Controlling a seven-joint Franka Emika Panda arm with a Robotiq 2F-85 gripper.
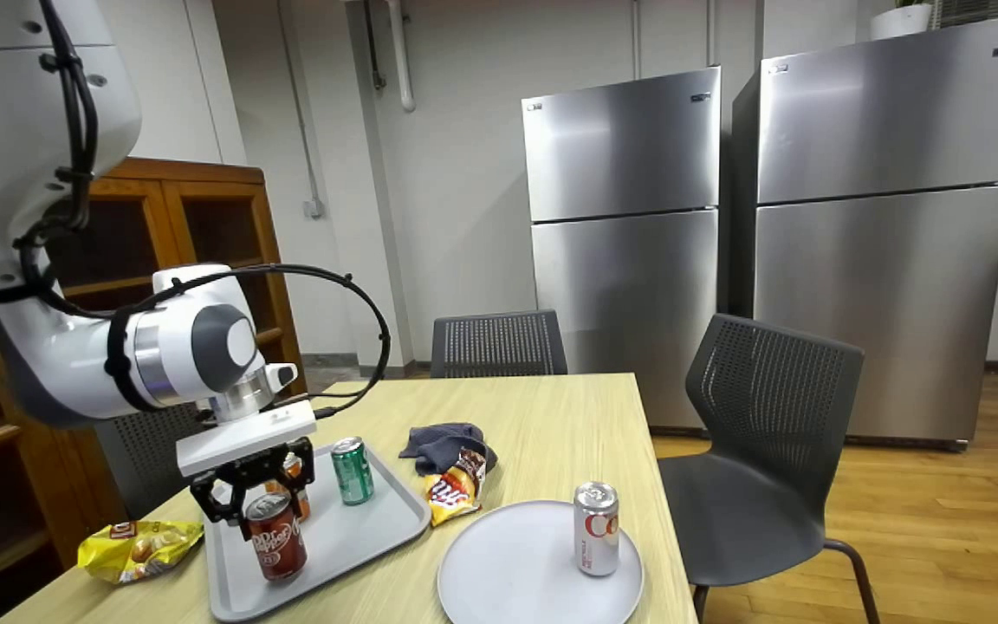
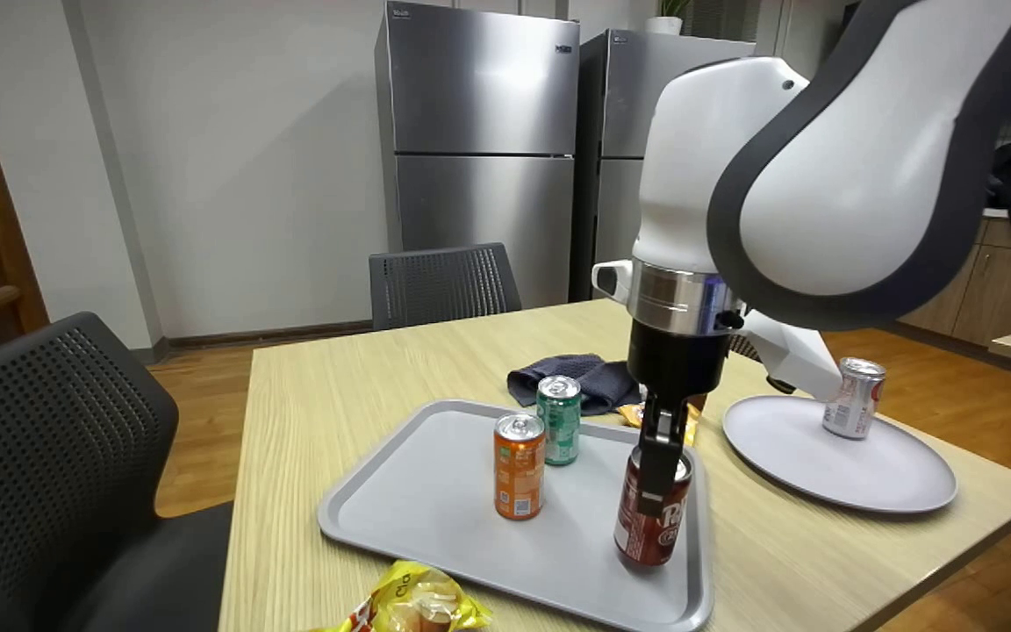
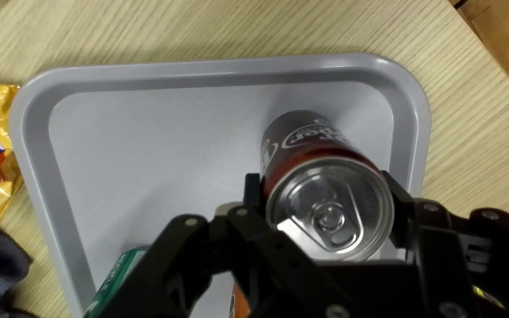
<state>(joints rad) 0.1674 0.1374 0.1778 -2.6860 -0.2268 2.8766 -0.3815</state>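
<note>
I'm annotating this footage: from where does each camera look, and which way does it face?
In an exterior view: set higher than the table, facing two refrigerators across it; the arm enters from picture left.
In an exterior view: likewise raised, looking over the tray toward those refrigerators; the arm enters from upper right.
Wrist view: above the jaws (visible low in frame), looking down at the Dr Pepper can between them.
All three share the tray, jaws and that can.

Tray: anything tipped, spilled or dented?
Nothing stands out on the tray. The orange can and green can stand upright; the gripper grips the Dr Pepper can, which shows no visible dent. No spill shows, though parts of each can are hidden.
</note>
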